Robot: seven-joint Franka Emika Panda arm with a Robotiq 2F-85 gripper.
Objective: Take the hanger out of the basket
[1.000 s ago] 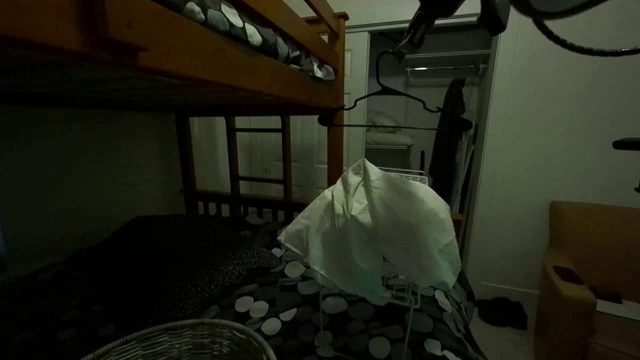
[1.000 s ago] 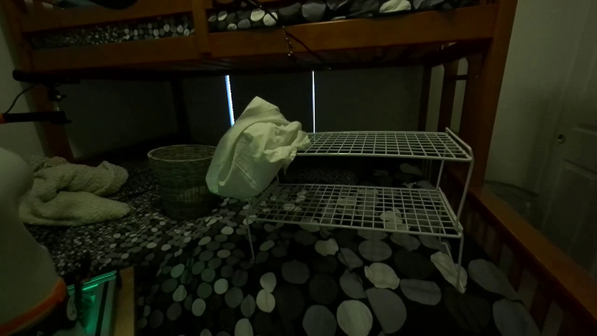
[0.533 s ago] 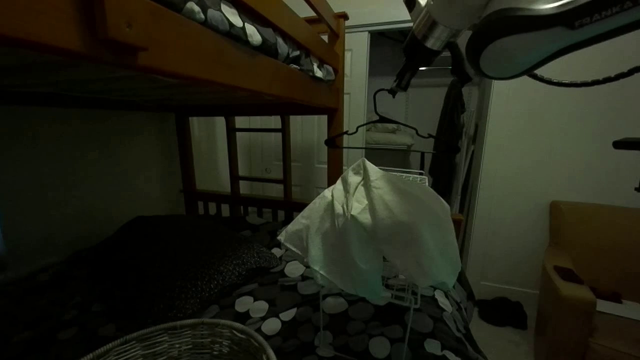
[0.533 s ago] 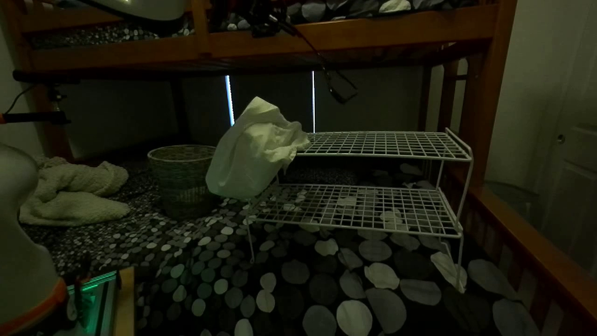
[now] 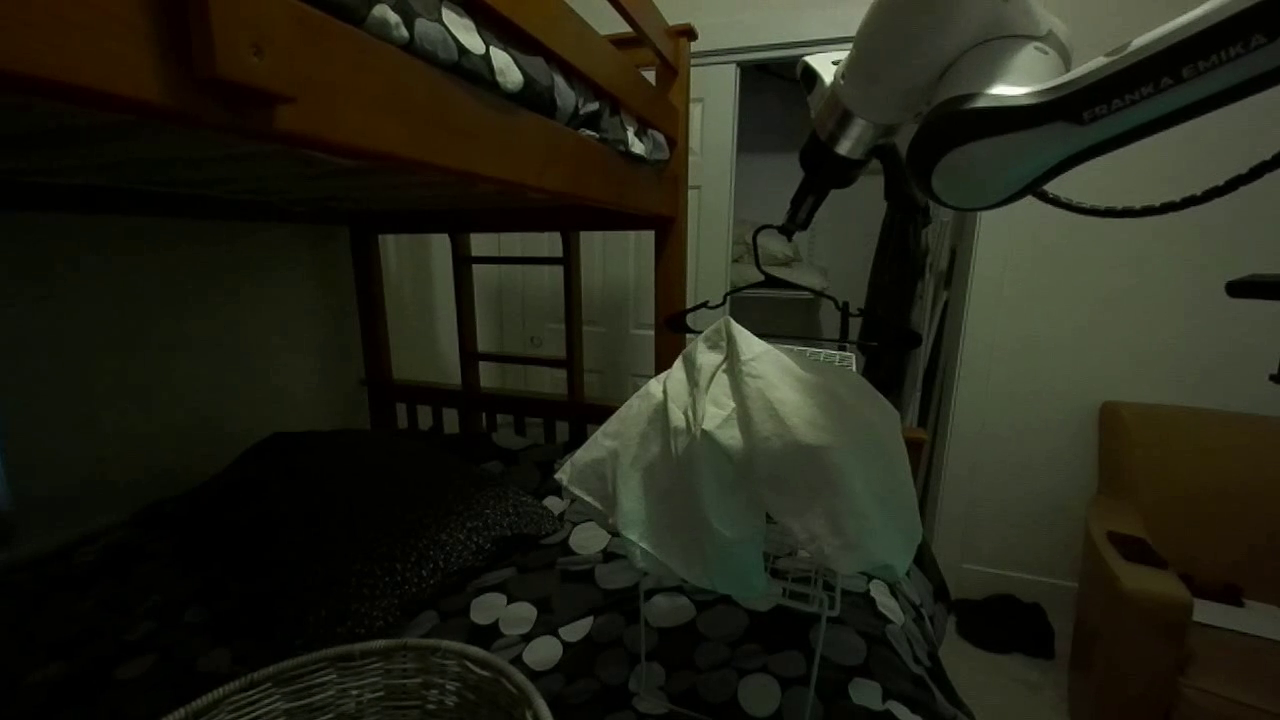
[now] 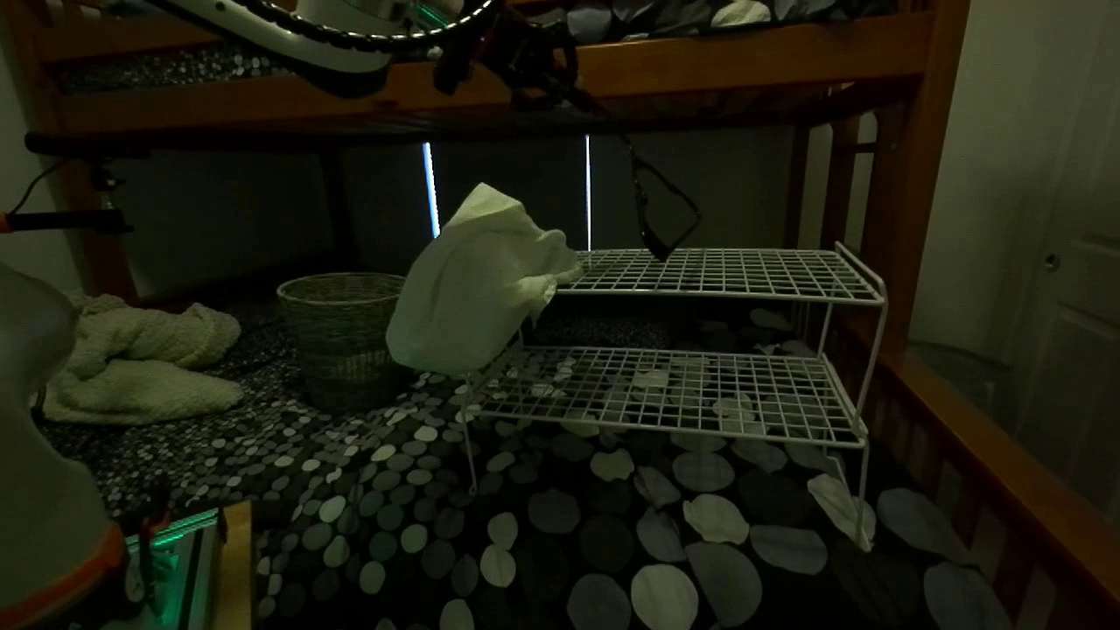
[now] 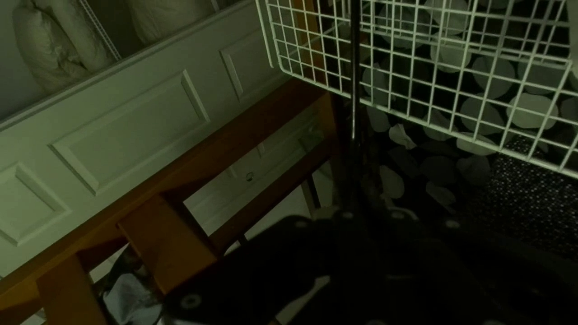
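Under dim light, a wooden bunk bed [image 5: 480, 125] spans the background. In an exterior view, the gripper [image 5: 788, 232] clamps the black hanger [image 5: 770, 282] by its hook, aloft, its lower bar partly behind a white cloth [image 5: 750, 470]; the wicker basket [image 5: 385, 655] stands near left. In an exterior view, the hanger hangs right of cloth and basket, its lower end at a wire rack [image 6: 717, 294], touching or apart unclear. In the wrist view, it runs from the gripper as a dark rod.

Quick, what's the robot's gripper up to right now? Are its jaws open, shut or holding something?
Gripper: closed, jaws holding the black hanger by its top.
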